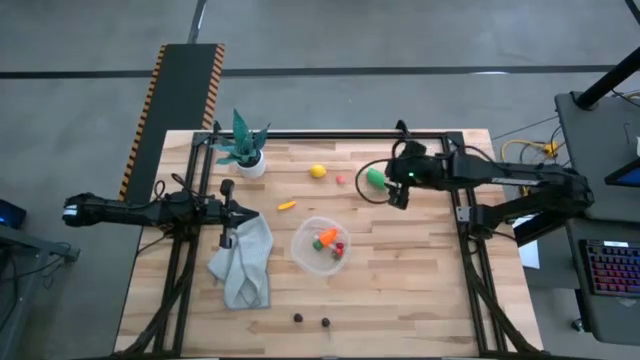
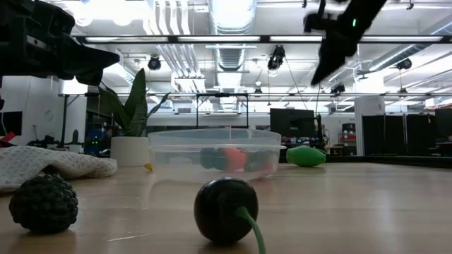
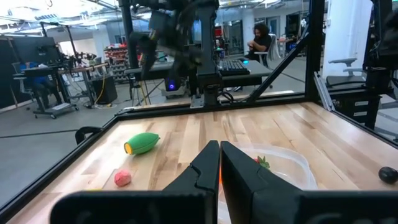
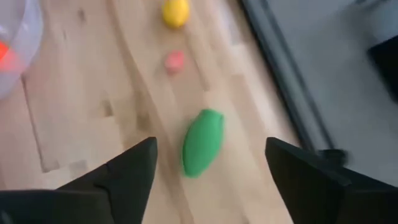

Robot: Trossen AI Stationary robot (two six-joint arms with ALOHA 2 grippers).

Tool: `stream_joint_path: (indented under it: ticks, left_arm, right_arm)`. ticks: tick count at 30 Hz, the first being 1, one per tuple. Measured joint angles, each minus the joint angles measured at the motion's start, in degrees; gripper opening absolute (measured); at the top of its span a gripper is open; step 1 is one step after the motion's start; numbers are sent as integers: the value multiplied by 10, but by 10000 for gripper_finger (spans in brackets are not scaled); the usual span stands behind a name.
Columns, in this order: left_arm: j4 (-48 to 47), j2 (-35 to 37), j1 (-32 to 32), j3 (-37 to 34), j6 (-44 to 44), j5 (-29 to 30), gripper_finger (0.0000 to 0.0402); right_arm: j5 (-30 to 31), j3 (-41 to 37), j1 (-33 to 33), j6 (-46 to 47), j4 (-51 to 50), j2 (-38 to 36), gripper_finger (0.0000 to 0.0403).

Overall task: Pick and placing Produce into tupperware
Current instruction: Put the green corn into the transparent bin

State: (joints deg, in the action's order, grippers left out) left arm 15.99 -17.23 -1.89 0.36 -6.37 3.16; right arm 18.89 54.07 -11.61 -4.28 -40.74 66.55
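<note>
The clear round tupperware stands mid-table with an orange carrot and a red piece inside. A green oval, a small pink-red piece, a yellow lemon and a small orange piece lie on the wood toward the far side. Two dark pieces lie near the front edge. My right gripper hangs open above the green oval, tilted down, touching nothing. My left gripper is shut and level, left of the tupperware.
A grey-green cloth lies crumpled left of the tupperware, below my left gripper. A teal potted plant stands at the far left. Black frame rails border the table. A person sits in the room beyond.
</note>
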Motion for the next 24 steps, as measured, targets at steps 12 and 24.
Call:
stream_joint_path:
  ticks: [12, 24]
  left_arm:
    - [0, -3, 0, 0, 0, 0, 0]
    - [0, -4, 0, 0, 0, 1, 0]
  right_arm:
    - [-186, -128, -138, -29, 194, 72, 302]
    - [-187, -98, -171, -68, 236, 213, 323]
